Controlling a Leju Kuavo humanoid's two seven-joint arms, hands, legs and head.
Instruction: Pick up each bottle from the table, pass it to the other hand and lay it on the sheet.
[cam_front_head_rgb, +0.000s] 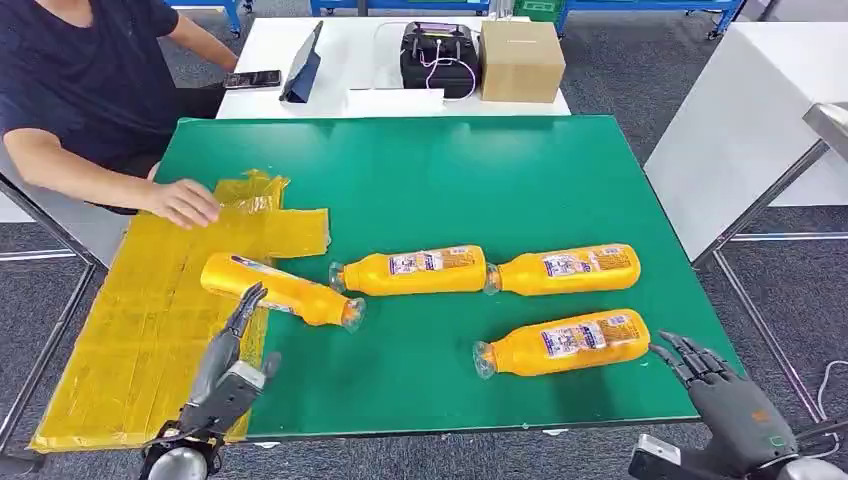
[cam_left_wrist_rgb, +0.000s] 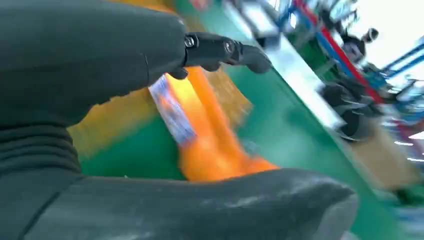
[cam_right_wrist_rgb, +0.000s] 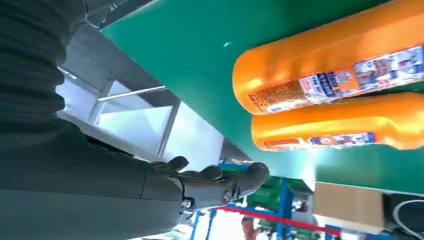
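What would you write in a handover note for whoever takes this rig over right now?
Left hand: open, holding nothing, fingertips by the bottle on the sheet's edge, which lies half on the yellow sheet and half on the green table.
Right hand: open and holding nothing, beside the base of the near bottle.
Two more bottles, the middle bottle and the far right bottle, lie end to end on the table.
A person's hand rests on the sheet.
Done: arguably one bottle. Left: the other three.
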